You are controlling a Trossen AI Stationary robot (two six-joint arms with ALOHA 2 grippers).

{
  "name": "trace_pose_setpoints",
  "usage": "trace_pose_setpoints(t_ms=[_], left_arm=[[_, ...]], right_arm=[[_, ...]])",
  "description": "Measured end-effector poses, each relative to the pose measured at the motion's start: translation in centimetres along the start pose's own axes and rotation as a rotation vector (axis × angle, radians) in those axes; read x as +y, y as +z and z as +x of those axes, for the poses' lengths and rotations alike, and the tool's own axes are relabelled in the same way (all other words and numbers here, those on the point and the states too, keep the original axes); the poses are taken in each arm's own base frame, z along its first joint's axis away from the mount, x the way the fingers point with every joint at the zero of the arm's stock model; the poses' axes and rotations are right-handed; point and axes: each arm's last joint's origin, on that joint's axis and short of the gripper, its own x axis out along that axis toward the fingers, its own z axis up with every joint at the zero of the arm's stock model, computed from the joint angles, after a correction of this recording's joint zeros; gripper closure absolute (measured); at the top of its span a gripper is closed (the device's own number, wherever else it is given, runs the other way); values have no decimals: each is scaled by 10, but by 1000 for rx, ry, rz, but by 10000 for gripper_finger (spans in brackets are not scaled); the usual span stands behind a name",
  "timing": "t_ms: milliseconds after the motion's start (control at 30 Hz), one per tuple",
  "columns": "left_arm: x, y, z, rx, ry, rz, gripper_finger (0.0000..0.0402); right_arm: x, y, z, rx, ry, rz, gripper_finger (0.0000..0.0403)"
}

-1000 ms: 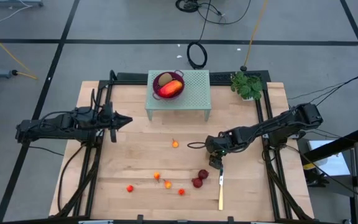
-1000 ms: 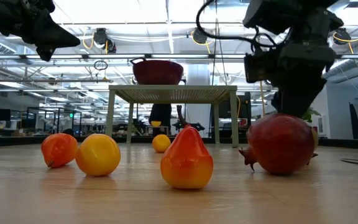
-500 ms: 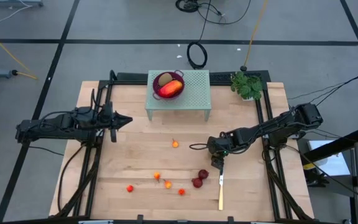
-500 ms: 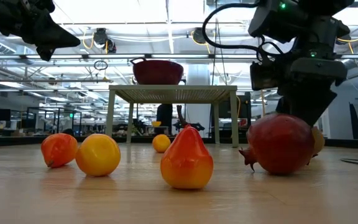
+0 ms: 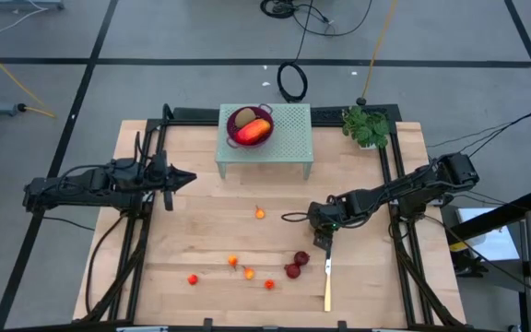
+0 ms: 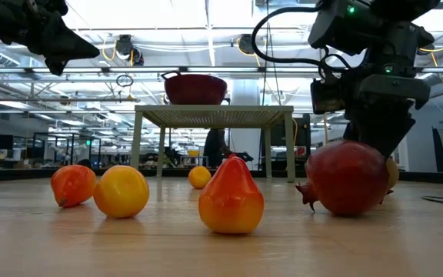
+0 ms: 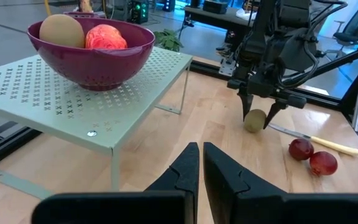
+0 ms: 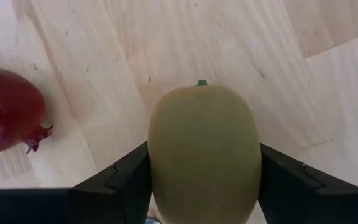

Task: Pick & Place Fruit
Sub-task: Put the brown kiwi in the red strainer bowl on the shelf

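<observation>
Kiwi-like fruit (image 8: 202,149), lying on the worktop (image 5: 201,184) directly beneath the right tool (image 7: 258,118), long axis running forward between its partly open fingers, which flank both sides, grip unconfirmed; left tool (image 7: 200,169) closed, empty, far off.

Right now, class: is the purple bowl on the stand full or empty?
Partly full: the purple bowl holds a brown kiwi and a red-orange fruit.
</observation>
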Motion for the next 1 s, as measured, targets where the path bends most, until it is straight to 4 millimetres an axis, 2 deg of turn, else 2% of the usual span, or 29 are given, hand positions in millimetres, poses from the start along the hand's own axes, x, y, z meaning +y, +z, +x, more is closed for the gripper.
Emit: trace_pose_setpoints(t_ms=[133, 267, 400, 600, 833, 1000], left_arm=[[0, 0, 0, 0, 0, 0, 380], [0, 0, 0, 0, 0, 0, 380], [0, 0, 0, 0, 0, 0, 380], [0, 0, 0, 0, 0, 0, 380], [0, 0, 0, 0, 0, 0, 380], [0, 0, 0, 0, 0, 23, 380]], right_arm=[[1, 4, -2, -24, -11, 36, 181], [12, 19, -14, -79, 27, 27, 188], [27, 42, -34, -172, 73, -30, 189], [41, 79, -70, -372, 45, -60, 189], [45, 111, -95, -641, 74, -96, 188], [36, 131, -108, -835, 62, -122, 188]])
